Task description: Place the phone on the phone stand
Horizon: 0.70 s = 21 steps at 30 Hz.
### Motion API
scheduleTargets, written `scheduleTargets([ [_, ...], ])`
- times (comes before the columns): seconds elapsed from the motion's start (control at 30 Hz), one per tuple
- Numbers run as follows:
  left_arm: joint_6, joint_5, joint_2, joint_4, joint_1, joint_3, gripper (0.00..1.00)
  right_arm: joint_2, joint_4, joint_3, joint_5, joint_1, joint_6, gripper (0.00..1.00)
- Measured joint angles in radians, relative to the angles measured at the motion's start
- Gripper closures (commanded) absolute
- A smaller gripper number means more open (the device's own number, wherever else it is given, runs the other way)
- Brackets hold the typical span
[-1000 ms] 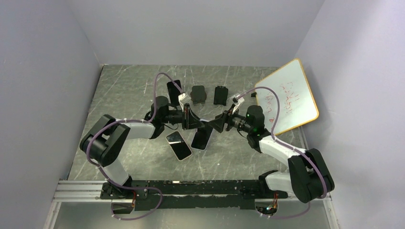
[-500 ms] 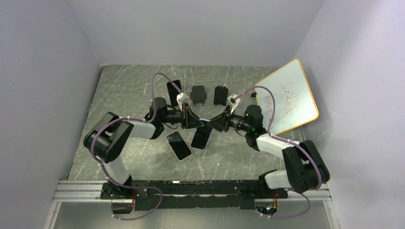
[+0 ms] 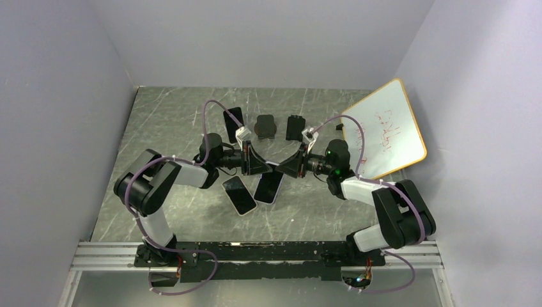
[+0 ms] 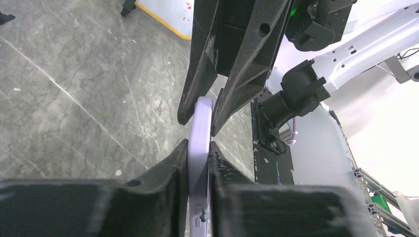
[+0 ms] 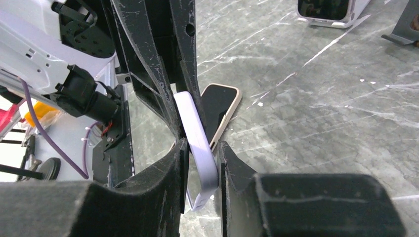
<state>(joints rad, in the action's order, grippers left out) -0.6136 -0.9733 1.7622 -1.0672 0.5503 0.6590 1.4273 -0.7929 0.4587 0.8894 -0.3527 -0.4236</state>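
Observation:
A lavender phone (image 3: 273,164) hangs edge-on above the table middle, held between both arms. My left gripper (image 4: 199,147) is shut on one end of the phone (image 4: 199,133). My right gripper (image 5: 201,152) faces it from the other side, jaws closed in on the opposite end of the phone (image 5: 193,129), which sits tilted between the pads. In the top view the left gripper (image 3: 261,164) and right gripper (image 3: 285,167) nearly touch tip to tip. Two empty black phone stands (image 3: 266,126) (image 3: 294,126) stand at the back.
One more phone, beige-cased, lies flat below the grippers (image 3: 240,195) (image 3: 270,187); it shows under the held phone. Another dark phone (image 3: 232,120) leans upright at back left. A whiteboard (image 3: 383,131) leans at the right wall.
The right gripper's jaws have closed in on the phone's free end. Both arms shifted slightly; the left gripper kept its hold.

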Motion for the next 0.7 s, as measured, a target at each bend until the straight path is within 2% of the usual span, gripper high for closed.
scheduleTargets([
  [0.13,0.001,0.002,0.002,0.001,0.0,0.0,0.45,0.014,0.007,0.009,0.021,0.003,0.001,1.0],
  [0.2,0.0,0.01,0.002,-0.001,0.001,0.002,0.38,0.019,0.013,0.015,0.026,0.004,0.002,1.0],
  [0.4,0.03,0.061,-0.013,0.056,0.006,0.016,0.34,0.072,0.02,0.072,0.077,0.036,0.0,1.0],
  [0.7,0.125,0.307,-0.132,0.234,0.007,0.031,0.33,0.198,0.037,0.238,0.161,0.097,-0.004,1.0],
])
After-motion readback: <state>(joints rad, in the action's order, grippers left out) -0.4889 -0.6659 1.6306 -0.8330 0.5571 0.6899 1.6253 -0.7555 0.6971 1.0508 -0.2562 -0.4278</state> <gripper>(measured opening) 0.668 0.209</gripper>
